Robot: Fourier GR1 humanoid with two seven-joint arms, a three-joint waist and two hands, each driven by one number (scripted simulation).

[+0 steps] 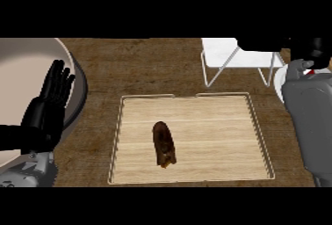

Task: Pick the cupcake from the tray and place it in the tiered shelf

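From my remote station I log the cupcake [164,144] lying on its side on the pale wooden tray [259,132], slightly toward 8 o'clock of the tray's centre and well apart from all four raised rims. Open tray floor surrounds it on every side, widest toward 3 o'clock. The tray sits on the dark wood surface [130,61], with bare strips of that surface at 9 and 12 o'clock. The tiered shelf [236,59], white with thin wire legs, stands at 1 o'clock beyond the tray's far rim. A large round basin [26,61] occupies the 10 o'clock area. My left hand [48,107] rests at 9 o'clock, fingers [57,81] straight, released and holding nothing, partly over the basin's rim. The right forearm [311,118] fills the 3 o'clock edge; the right hand [315,48] sits near the shelf, and I cannot tell its state.
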